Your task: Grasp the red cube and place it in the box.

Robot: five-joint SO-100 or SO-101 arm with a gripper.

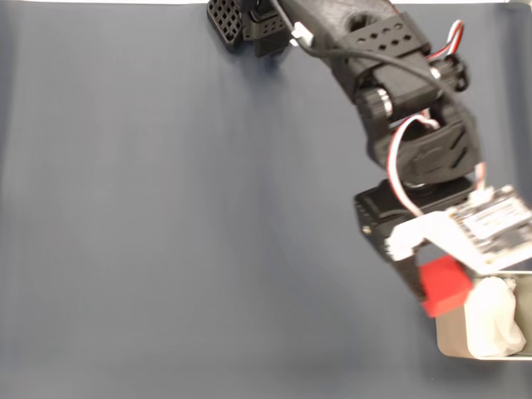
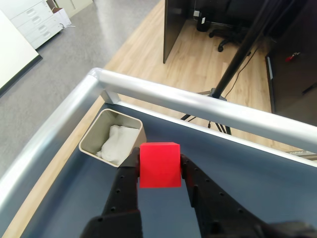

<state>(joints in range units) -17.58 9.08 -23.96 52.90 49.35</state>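
Note:
The red cube (image 2: 159,165) is pinched between the two black fingers of my gripper (image 2: 159,171), held up above the dark blue table. In the fixed view the red cube (image 1: 445,285) hangs at the left rim of the box (image 1: 453,337), under the arm's wrist, with my gripper (image 1: 432,287) shut on it. The box (image 2: 94,139) is a beige-grey container with white padding (image 2: 119,141) inside; in the wrist view it lies ahead and to the left of the cube, in the table's corner.
A silver metal rail (image 2: 198,106) edges the table just beyond the box. The arm's black base (image 1: 249,25) sits at the top of the fixed view. A wide stretch of blue table surface (image 1: 183,216) spreads to the left.

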